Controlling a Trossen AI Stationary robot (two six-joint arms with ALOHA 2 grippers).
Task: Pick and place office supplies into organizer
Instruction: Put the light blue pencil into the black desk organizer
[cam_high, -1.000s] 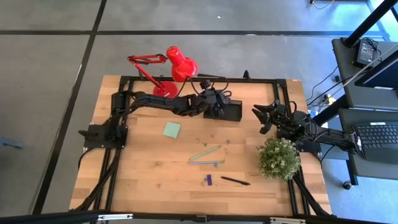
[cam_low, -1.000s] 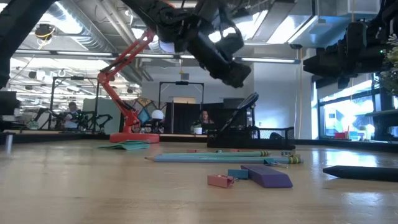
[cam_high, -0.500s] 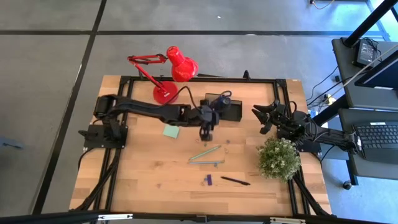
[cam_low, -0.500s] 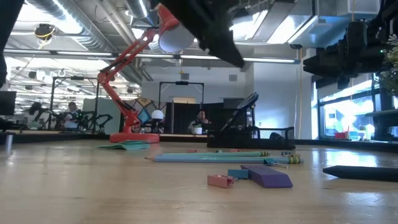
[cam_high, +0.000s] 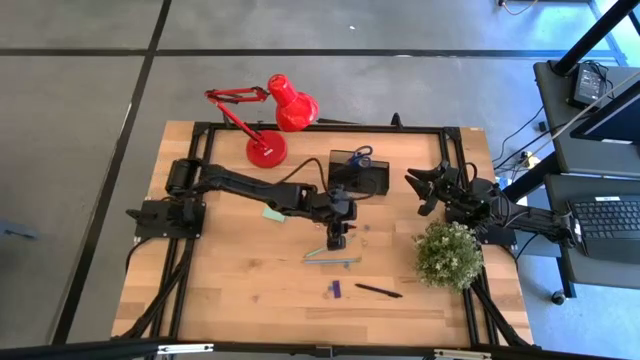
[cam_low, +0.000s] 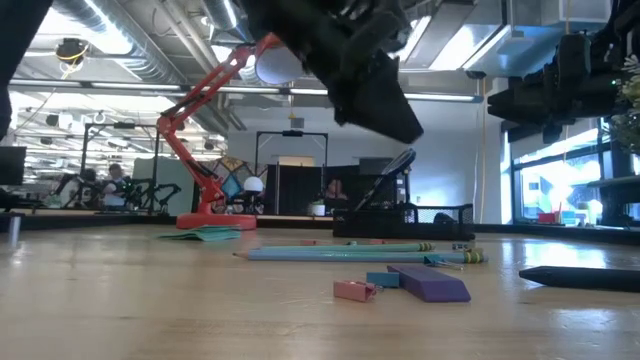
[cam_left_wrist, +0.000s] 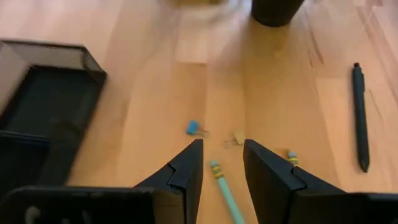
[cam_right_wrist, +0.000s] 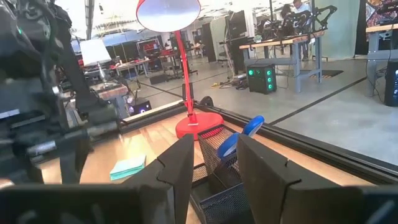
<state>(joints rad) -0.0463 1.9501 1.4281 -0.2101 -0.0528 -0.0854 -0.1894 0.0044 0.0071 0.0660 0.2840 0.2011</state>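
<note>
High view: the left tool (cam_high: 337, 238) hangs over the middle of the wooden worktop (cam_high: 230, 290), fingers spread and empty, just above the thin light-blue pencils (cam_high: 331, 255). Judging by this, the pick is about to begin; next it must lower and straddle one slim round pencil. The black mesh organizer (cam_high: 358, 176), blue-handled scissors (cam_high: 361, 156) standing in it, sits near the far edge. The right tool (cam_high: 428, 190) waits, spread, near the right edge.

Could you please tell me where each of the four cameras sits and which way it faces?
High: overhead, looking straight down; both arms show.
Low: at tabletop height, facing the room; left arm overhead.
Left wrist: looks down at a pencil between its open fingers.
Right wrist: faces the organizer and lamp.
Shared: the organizer also shows from above.
</note>
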